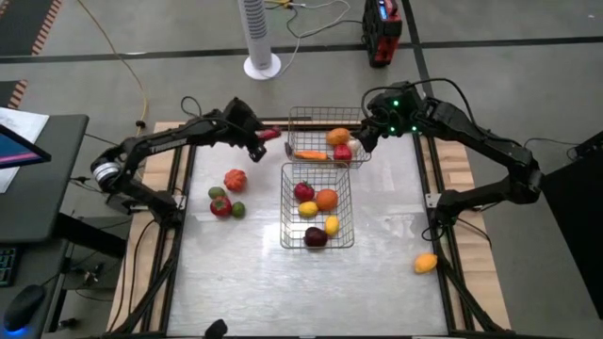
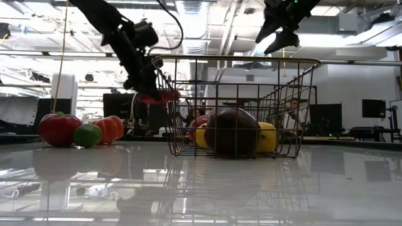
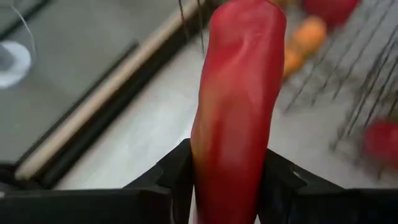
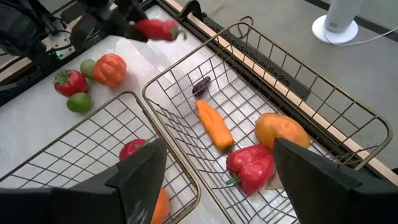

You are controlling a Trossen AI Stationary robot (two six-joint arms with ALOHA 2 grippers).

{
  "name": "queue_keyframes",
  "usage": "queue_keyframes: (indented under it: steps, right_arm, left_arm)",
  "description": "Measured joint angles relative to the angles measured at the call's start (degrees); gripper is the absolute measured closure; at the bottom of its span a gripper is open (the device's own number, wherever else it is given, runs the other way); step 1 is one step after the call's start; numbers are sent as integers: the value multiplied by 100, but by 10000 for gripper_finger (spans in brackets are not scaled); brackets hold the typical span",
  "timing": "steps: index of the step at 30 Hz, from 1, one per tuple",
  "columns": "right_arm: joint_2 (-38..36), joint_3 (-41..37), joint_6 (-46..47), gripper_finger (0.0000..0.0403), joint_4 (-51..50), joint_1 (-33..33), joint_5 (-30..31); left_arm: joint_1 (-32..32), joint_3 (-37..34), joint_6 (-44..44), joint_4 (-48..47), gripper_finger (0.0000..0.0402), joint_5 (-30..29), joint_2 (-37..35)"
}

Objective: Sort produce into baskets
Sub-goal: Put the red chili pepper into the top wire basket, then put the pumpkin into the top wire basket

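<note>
While my left gripper (image 1: 260,137) was pinching a long red pepper (image 3: 236,106) up in the air just beside the far basket (image 1: 300,115), I figured the risk was that smooth, glossy skin sliding out, since my fingers only had its lower end. A drop there would've missed the wire rim. My right gripper (image 2: 279,31) hung spread over the same basket, empty. Inside sat a tapered orange carrot (image 4: 214,126) and a lumpy red pepper (image 4: 250,168) on see-through mesh.
</note>
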Motion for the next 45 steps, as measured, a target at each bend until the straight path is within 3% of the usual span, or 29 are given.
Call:
queue_keyframes:
  steps: [6, 12, 18, 24, 28, 35, 40, 43, 45]
  right_arm:
    - [0, 0, 7, 81, 107, 0, -2]
    - [0, 0, 9, 81, 125, 0, -4]
    - [0, 0, 13, 81, 104, 1, -9]
    - [0, 0, 24, 81, 66, 0, -9]
    - [0, 0, 22, 81, 67, 0, -9]
    - [0, 0, 20, 81, 62, 0, -8]
    - [0, 0, -94, 81, 63, -26, -4]
    - [0, 0, -188, 81, 67, -123, -4]
    - [0, 0, -258, 81, 81, -191, -1]
  left_arm:
    - [-499, 373, -433, 642, 292, 44, 274]
    - [-825, 1399, -861, 599, 282, 4, 1201]
    - [-737, 2403, -762, 254, 199, 281, 1842]
    - [-565, 2675, -482, -422, 123, 397, 1889]
    - [-235, 2463, -457, -768, 118, 444, 1816]
    - [123, 1268, -637, -682, 141, 1195, 1156]
    - [-300, 727, -846, -1649, 151, 522, 278]
    - [-625, 467, -1460, -2340, 151, -60, -162]
    - [-801, 285, -1850, -2575, 146, -151, -429]
